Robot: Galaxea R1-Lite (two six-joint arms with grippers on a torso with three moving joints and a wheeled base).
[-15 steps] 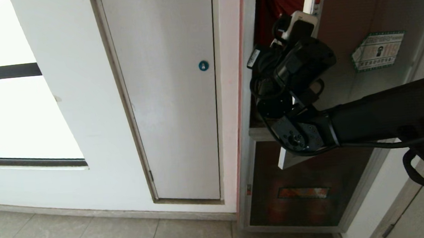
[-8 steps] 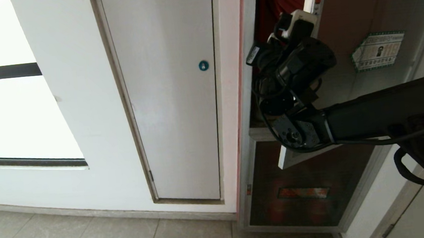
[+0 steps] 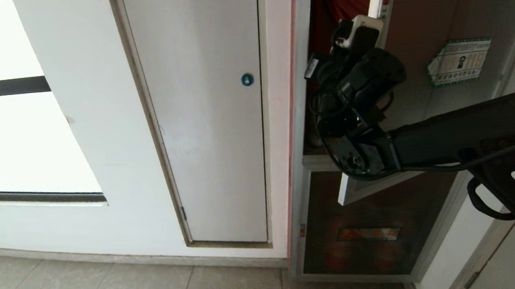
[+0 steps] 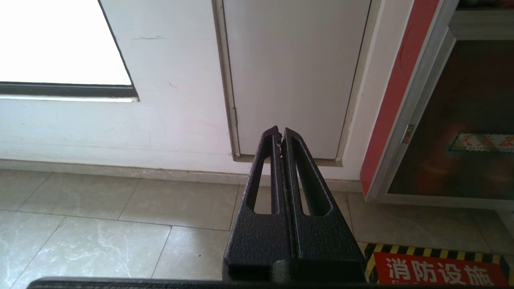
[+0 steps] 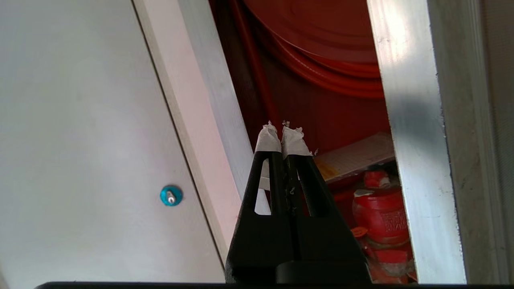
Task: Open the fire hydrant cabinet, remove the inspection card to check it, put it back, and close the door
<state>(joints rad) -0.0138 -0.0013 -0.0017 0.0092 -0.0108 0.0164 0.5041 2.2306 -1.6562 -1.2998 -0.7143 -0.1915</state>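
The inspection card lies flat inside the fire hydrant cabinet, just beyond the right gripper, whose fingers are pressed together, empty.

A narrow gap runs between the cabinet frame and the door edge; the right gripper, fingers pressed together, fills its mouth, red valve crowding below

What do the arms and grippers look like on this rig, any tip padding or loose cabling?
Both grippers are textured black, each finger tapering, with a long slot cut through it. The right gripper has frayed white tape on its tips; the left gripper is bare. The right arm is matte black, with black cable loops at wrist and elbow and a white label.
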